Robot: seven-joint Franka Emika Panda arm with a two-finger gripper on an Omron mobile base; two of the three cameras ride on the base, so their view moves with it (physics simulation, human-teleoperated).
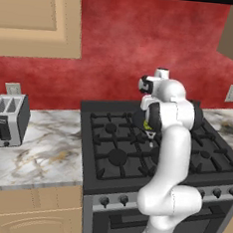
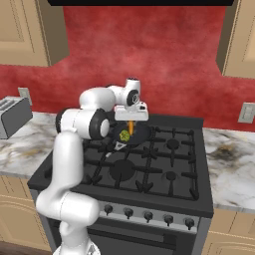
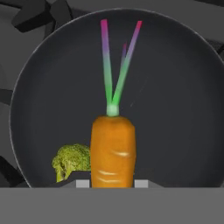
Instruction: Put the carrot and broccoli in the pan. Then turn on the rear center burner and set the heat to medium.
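Gripper (image 2: 131,121): we see it closed on the carrot (image 3: 113,151), above the pan (image 3: 183,96).
Carrot: held between the fingers, green stalks pointing up in our hand view.
Broccoli (image 3: 71,161): lying inside the pan, beside the carrot in our hand view.
Pan: on the stove's (image 2: 164,169) rear burner grates.
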